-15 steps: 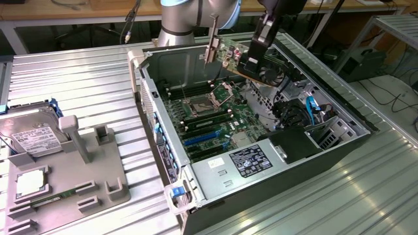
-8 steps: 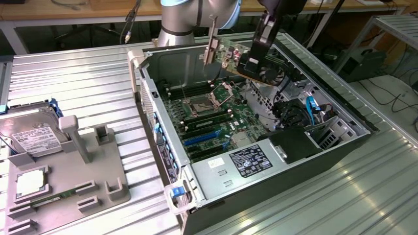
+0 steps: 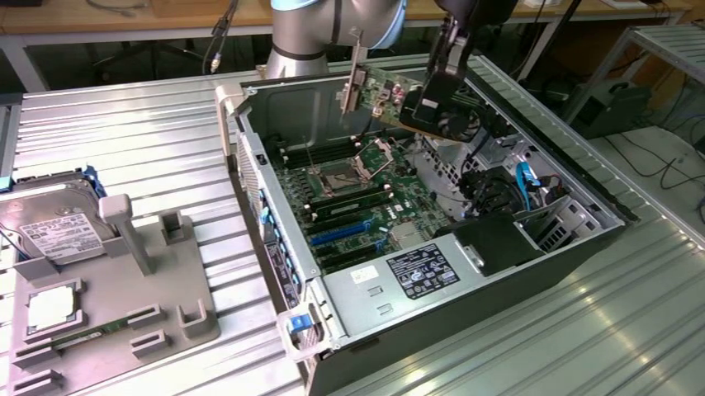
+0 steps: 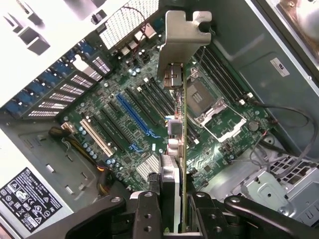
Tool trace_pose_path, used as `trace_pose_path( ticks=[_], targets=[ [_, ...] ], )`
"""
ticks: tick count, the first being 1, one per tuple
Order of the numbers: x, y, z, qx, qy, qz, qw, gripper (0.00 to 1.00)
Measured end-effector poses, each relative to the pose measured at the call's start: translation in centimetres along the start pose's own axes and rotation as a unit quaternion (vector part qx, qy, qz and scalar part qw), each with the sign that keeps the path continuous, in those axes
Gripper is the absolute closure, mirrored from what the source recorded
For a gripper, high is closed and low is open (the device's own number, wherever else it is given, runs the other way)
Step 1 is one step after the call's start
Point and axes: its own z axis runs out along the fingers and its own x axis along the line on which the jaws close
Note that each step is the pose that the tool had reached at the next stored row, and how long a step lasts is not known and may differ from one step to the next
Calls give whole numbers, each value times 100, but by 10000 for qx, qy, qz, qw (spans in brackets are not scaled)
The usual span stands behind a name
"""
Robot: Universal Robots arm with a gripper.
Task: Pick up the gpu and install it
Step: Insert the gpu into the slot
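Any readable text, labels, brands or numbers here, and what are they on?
No text reads as words.
Black label on the power supply: print too small to read.
White label on the hard drive: too small to read.
White sticker on the case wall: too small to read.
gpu in the pincer: no print legible.

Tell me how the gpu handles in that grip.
The gpu is probably stiff: gripped at one end, it hangs straight. Its thin board seems fragile. The metal bracket may make it end-heavy, apt to pivot in the gripper.
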Motion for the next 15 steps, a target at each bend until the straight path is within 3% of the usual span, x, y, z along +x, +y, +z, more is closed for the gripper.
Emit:
trace_pose_path(
  ticks=[4,15],
  targets=[
    [0,0,0,-9,13,-300,9995,72],
    [2,2,0,-28,39,-930,9957,72]
  ],
)
